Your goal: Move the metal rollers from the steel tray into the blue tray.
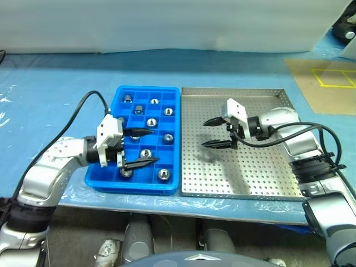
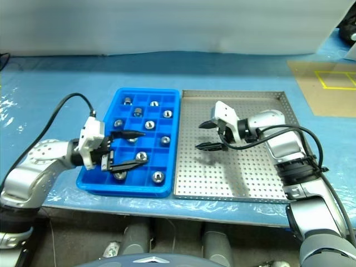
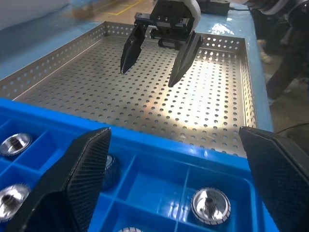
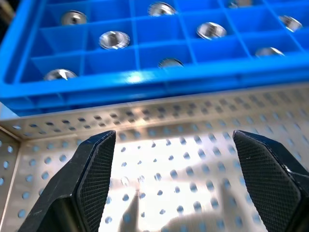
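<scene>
The blue tray (image 1: 118,94) lies left of the steel tray (image 1: 261,172), their long sides touching. Several metal rollers sit in separate compartments of the blue tray, among them one at the back (image 1: 154,102) and one at the front (image 1: 163,174). My left gripper (image 1: 154,146) hovers open over the blue tray's front half, pointing right, with a roller (image 1: 146,153) below its fingers. My right gripper (image 1: 204,133) hangs open and empty over the steel tray's left part, pointing left. The steel tray's perforated floor (image 3: 145,106) lies bare.
Both trays rest on a table covered in blue sheeting (image 1: 50,83). A brown board with yellow tape lines (image 1: 328,78) lies at the back right. The table's front edge runs just below the trays. A black cable (image 1: 92,100) loops from my left wrist.
</scene>
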Controlling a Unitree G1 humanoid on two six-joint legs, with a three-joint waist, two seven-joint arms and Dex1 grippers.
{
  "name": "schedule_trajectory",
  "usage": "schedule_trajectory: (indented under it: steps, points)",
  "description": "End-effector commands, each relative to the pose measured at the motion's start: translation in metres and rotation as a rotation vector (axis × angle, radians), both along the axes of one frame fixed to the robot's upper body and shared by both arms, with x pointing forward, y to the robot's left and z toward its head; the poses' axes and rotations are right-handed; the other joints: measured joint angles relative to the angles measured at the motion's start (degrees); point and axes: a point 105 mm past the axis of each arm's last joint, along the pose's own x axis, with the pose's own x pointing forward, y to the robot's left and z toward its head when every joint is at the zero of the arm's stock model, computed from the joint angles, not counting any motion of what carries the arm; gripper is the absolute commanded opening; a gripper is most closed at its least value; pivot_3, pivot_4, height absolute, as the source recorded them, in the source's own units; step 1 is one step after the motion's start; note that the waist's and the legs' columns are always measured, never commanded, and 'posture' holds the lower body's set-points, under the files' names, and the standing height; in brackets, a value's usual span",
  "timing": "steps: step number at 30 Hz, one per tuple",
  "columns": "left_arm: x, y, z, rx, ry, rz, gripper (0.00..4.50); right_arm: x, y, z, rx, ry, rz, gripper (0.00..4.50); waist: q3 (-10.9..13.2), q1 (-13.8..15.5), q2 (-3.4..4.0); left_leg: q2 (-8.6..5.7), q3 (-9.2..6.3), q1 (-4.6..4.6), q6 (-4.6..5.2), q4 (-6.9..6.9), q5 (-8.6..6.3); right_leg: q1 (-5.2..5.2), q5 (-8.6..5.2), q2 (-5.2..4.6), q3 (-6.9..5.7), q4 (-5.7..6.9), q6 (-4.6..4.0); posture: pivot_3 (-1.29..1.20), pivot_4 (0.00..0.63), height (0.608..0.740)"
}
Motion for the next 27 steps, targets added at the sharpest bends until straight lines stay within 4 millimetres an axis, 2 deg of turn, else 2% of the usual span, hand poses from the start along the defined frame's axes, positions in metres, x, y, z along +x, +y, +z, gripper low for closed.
schedule_trajectory:
  steps: [1, 7, 13, 20, 27]
  points:
    - [0.012, -0.007, 0.002, -0.016, -0.018, -0.034, 4.5, -0.003, -0.016, 0.017, 0.044, -0.077, -0.114, 4.01, 0.0, -0.5, 0.0, 0.02, 0.0, 0.01, -0.01, 0.0, 0.0, 0.0, 0.0, 0.03, 0.04, 0.0, 0.0, -0.25, 0.15, 0.74]
    - [0.029, -0.017, -0.006, -0.023, -0.012, -0.054, 4.5, -0.006, -0.036, 0.019, 0.113, -0.13, -0.318, 4.01, 0.0, -3.06, 0.0, 0.09, 0.05, 0.11, 0.0, 0.01, 0.0, 0.01, 0.0, 0.17, 0.16, 0.03, -0.01, -0.31, 0.15, 0.74]
    - [0.037, -0.019, -0.007, -0.022, -0.022, -0.054, 4.5, -0.007, -0.035, 0.02, 0.14, -0.156, -0.375, 4.01, -0.01, -3.89, 0.0, 0.26, 0.08, 0.26, 0.05, 0.02, -0.03, 0.04, 0.04, 0.33, 0.21, 0.04, -0.07, -0.32, 0.15, 0.74]
    - [0.04, -0.018, -0.007, -0.029, -0.033, -0.03, 4.5, 0.001, -0.037, 0.027, 0.155, -0.181, -0.397, 4.01, -0.01, -3.82, 0.0, 0.28, 0.1, 0.33, 0.14, 0.02, -0.09, 0.12, 0.07, 0.34, 0.21, 0.01, -0.12, -0.3, 0.15, 0.74]
    - [0.053, -0.014, -0.001, -0.058, -0.075, 0.054, 4.5, 0.009, -0.03, 0.029, 0.176, -0.21, -0.407, 4.01, -0.01, -3.53, 0.0, 0.33, 0.1, 0.39, 0.13, 0.02, -0.08, 0.18, 0.08, 0.35, 0.2, 0.02, -0.14, -0.28, 0.15, 0.74]
